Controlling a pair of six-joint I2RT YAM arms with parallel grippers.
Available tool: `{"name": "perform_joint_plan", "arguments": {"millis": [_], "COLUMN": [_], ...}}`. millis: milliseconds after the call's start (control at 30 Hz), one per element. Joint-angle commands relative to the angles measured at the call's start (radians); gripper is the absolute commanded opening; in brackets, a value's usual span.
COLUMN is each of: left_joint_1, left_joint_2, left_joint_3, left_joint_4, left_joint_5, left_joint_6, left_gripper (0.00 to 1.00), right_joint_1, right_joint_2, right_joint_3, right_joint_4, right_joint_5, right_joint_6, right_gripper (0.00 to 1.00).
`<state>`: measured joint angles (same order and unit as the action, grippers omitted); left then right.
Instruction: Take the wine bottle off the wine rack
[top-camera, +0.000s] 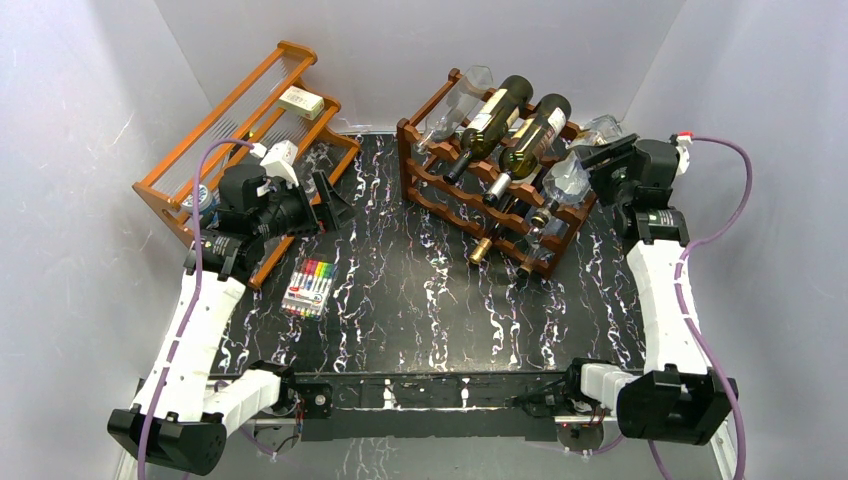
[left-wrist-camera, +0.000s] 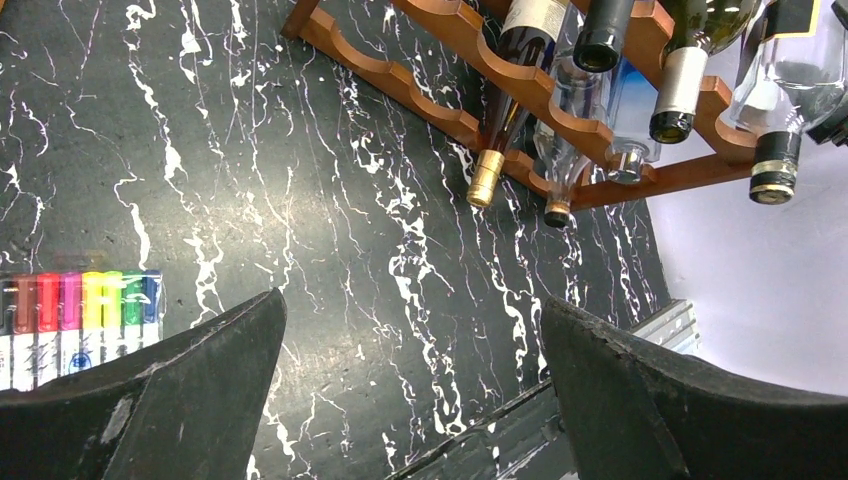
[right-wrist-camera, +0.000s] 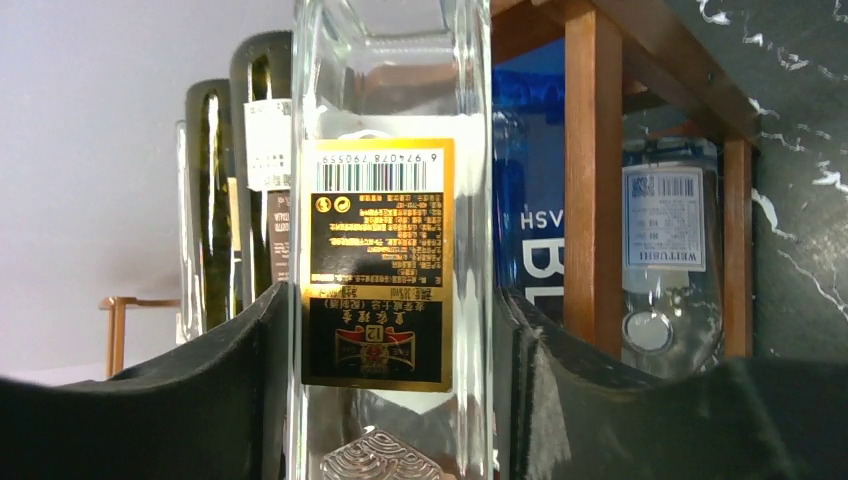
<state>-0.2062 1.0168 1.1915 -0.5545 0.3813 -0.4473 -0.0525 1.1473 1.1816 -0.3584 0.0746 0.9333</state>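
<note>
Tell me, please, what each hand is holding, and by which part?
The right hand grips the clear glass bottle by its labelled body, a finger on each side; the left hand is open and holds nothing.

Black white-veined table (top-camera: 420, 290) is carrying three items directly: dark wine rack (top-camera: 437, 180) is standing at the back just right of centre, orange wooden shelf (top-camera: 215, 112) is sitting at far left, marker pack (top-camera: 309, 288) is lying flat just beside the shelf.

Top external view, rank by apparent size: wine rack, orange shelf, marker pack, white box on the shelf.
1-2. wine rack and orange shelf: look about alike, not ranked.
3. marker pack.
4. white box.
</note>
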Motion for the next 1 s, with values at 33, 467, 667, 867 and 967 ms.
{"name": "perform_joint_plan", "arguments": {"millis": [33,467,667,867,967], "left_joint_1": [-0.002,-0.002,-0.002,-0.002,-0.009], "left_joint_2": [-0.022,-0.028,-0.024,-0.003,0.009], "left_joint_3": [0.036,0.015,0.015,0.018,0.004], "left_joint_4": [-0.007,0.0,0.005,0.043,0.104], "left_joint_5": [0.034,0.05,0.072,0.17,0.244], "left_joint_6": [-0.016,-0.03,-0.021,-0.011,-0.021], "left_gripper": [0.98,0.98,0.98,0.98,0.98], "right_joint_1": [-0.021,-0.025,-0.029,-0.03,-0.031], "right_joint_2": [-0.094,-0.078,-0.105,-0.133,-0.139], "right_joint_3": [-0.021,-0.057,-0.097,-0.072,-0.046], "right_joint_4": [0.194,0.275,0.384,0.408,0.389], "right_joint_5": [-0.012,-0.08,-0.109,-0.118,-0.125], "right_joint_6": [0.062,0.049,0.057,0.091,0.112], "right_gripper": [0.19,0.11,0.11,0.11,0.11]}}
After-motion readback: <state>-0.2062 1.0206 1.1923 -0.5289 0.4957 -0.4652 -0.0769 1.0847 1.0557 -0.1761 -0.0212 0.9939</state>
